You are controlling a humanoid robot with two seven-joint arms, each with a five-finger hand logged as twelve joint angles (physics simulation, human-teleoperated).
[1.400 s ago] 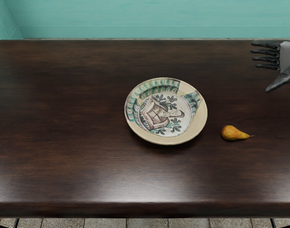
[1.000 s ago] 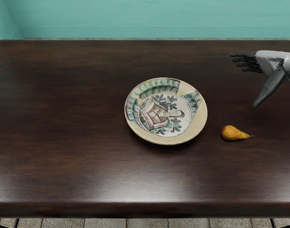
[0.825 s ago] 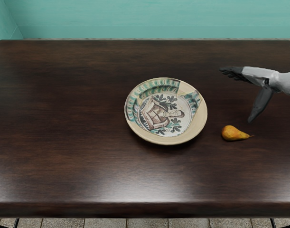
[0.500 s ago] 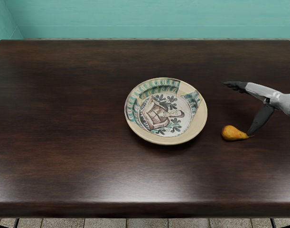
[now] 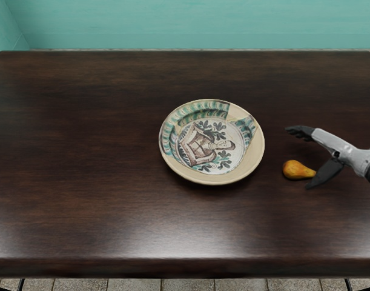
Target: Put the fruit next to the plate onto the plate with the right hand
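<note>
Hovering at 3 o'clock of the pear (image 5: 295, 170) with right hand (image 5: 334, 151), fingers and thumb spread apart, holding nothing; lying on table (image 5: 82, 151), at 4 o'clock beside plate (image 5: 255, 153).

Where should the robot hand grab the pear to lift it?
Probably around the fat round belly of the pear, coming from the right, where the open right robot hand is. The pear lies on its side, thin stem end pointing right; fingers behind, thumb in front should pinch the widest part.

Yellow-orange pear (image 5: 297, 170) beside patterned plate (image 5: 252, 159)
</note>
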